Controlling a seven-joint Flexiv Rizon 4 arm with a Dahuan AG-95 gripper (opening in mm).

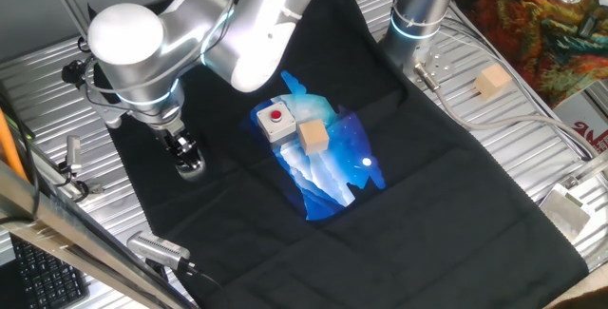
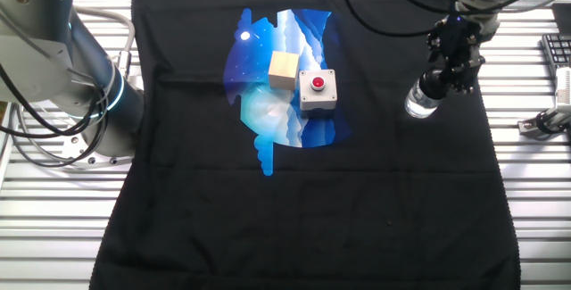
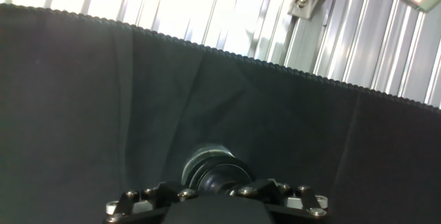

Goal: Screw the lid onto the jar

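No legible writing on jar (image 2: 421, 104).

Jars: one, the jar (image 2: 421, 103) of clear glass, at 3 o'clock held above the black cloth (image 2: 303, 210)
Lids: one, the lid (image 3: 219, 177), black
Wooden cubes: two, one cube on the cloth (image 1: 313, 137), one off-cloth cube (image 1: 492, 82) at 1 o'clock on the table (image 1: 494, 147)
Button boxes: one, the grey box (image 1: 275, 120) with a red button
Robot arms: two arms (image 1: 190, 33)
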